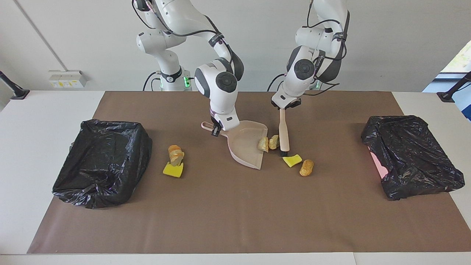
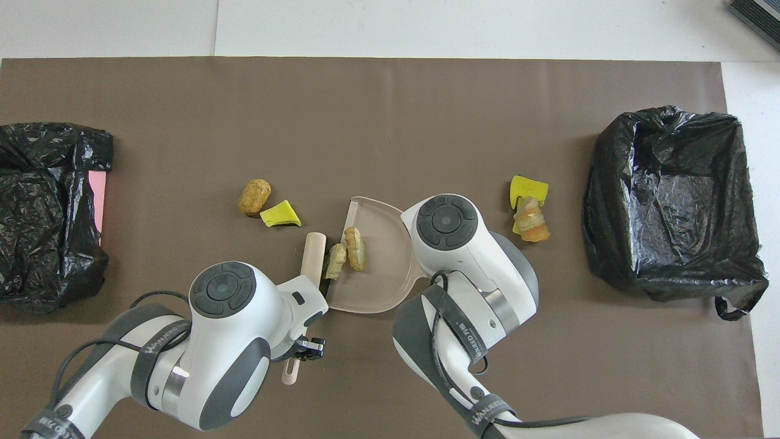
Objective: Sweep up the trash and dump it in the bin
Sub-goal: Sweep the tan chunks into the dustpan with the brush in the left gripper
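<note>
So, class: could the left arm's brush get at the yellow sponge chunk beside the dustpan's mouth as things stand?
Probably yes. The left gripper holds the brush, whose head stands right beside that yellow sponge chunk, with nothing between them.

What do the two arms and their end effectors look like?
Both arms are glossy white with dark grey joint bands and round grey caps. Black cables loop along them, and grey lettering marks the forearms. The left end effector and right end effector are small and black.

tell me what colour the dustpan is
Pale pink dustpan; clearest in the facing view.
</note>
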